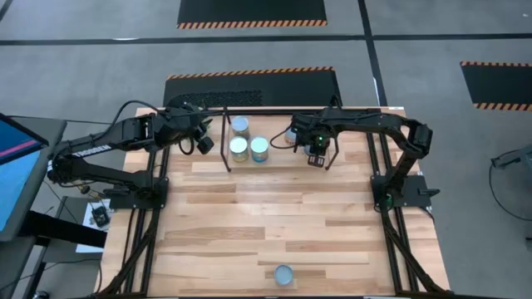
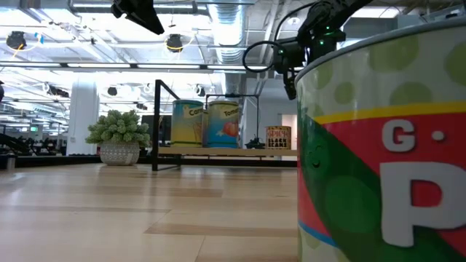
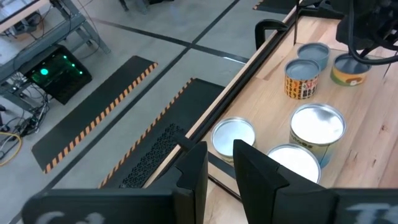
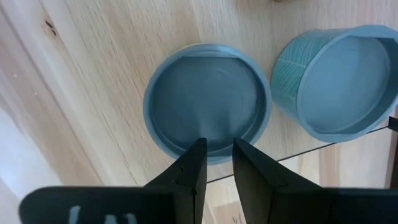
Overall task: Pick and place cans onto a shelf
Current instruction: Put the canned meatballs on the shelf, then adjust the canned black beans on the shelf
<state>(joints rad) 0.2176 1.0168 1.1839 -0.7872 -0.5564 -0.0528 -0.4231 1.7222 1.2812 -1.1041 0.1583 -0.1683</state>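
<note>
Cans on the shelf at the counter's far edge, only the right tool above it.

Your right tool hangs over two blue-topped cans, its fingers slightly parted and holding nothing. Your left tool waits beside the shelf's left end, fingers narrowly apart, empty. Three cans stand together on the board; one can stands alone at the counter's near edge.
</note>
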